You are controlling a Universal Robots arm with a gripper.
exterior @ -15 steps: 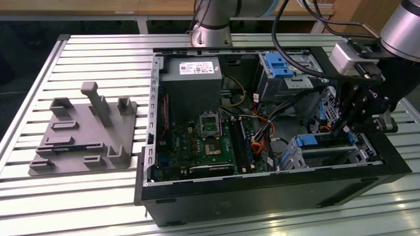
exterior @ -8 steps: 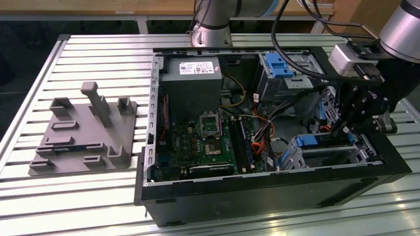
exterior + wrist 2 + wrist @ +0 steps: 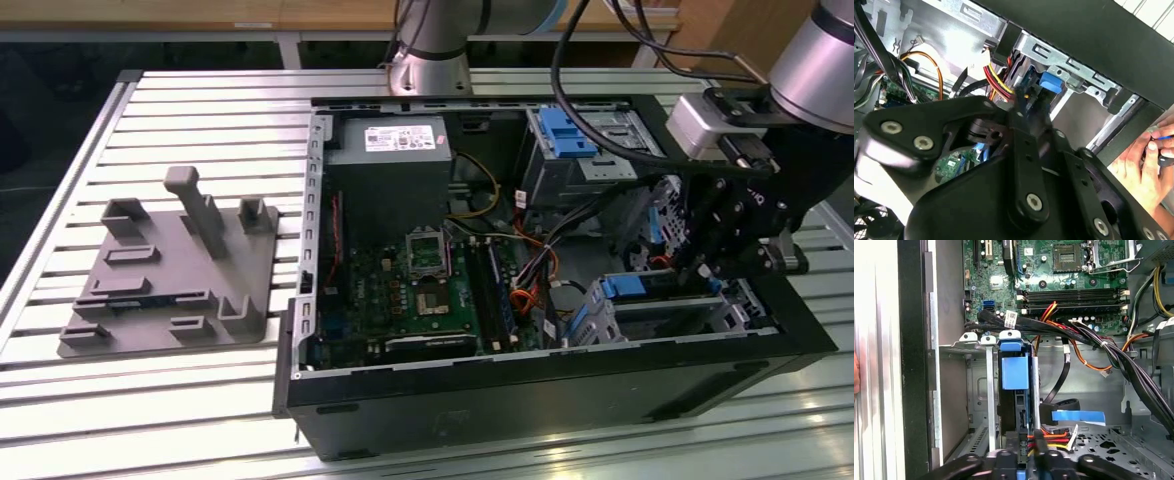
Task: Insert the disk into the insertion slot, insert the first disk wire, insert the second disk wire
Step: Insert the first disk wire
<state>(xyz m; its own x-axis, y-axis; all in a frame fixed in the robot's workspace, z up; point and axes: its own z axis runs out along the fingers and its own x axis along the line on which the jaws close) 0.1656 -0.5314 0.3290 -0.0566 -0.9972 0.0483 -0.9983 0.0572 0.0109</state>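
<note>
The disk (image 3: 1015, 371), in its bright blue carrier, sits edge-on inside the insertion slot (image 3: 970, 342), a silver sheet-metal cage. In the exterior view the disk (image 3: 638, 286) lies in the slot (image 3: 687, 318) at the case's near right corner. My gripper (image 3: 1027, 441) is pressed against the disk's rear end. It is opening beside the plug of a disk wire (image 3: 1056, 436) with red, yellow and black strands. The second wrist view shows the gripper (image 3: 1021, 102) beside those strands (image 3: 997, 80) and the blue carrier (image 3: 1049, 82). A flat blue-tagged cable (image 3: 1078, 416) lies loose on the cage floor nearby.
A thick black cable bundle (image 3: 1114, 355) crosses between the motherboard (image 3: 1054, 270) and the cage. A taller grey bay with a blue latch (image 3: 567, 130) stands behind. A person's hands (image 3: 1149, 155) are just outside the case wall. A grey fixture plate (image 3: 167, 270) lies on the table at the exterior view's left.
</note>
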